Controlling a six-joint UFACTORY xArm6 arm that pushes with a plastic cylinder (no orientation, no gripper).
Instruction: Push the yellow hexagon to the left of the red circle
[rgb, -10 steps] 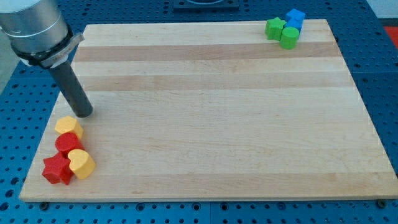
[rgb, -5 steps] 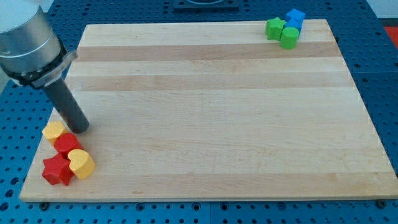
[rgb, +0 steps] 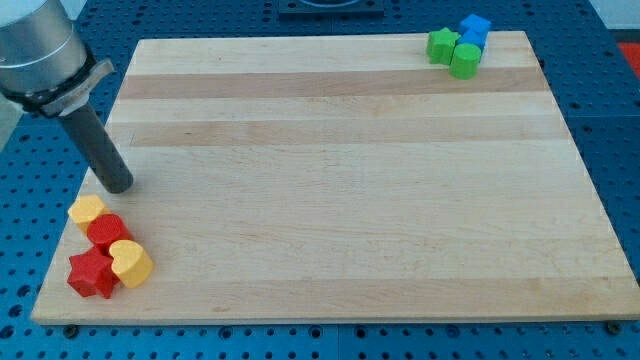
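yellow hexagon (rgb: 87, 210) at board's left edge, touching red circle (rgb: 106, 232) on its upper-left; my tip (rgb: 118, 186) just above, bare rod, grasping nothing

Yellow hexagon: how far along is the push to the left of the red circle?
Looks done: the yellow hexagon sits at the upper left of the red circle, touching it. In hand: nothing; my tip stands apart, above the hexagon. Left: perhaps a nudge downward to level it.

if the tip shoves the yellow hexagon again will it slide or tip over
The yellow hexagon looks low and flat-bottomed, so it probably slides, not tips. It touches the red circle, so that may shift too. It sits near the board edge and could slip off.
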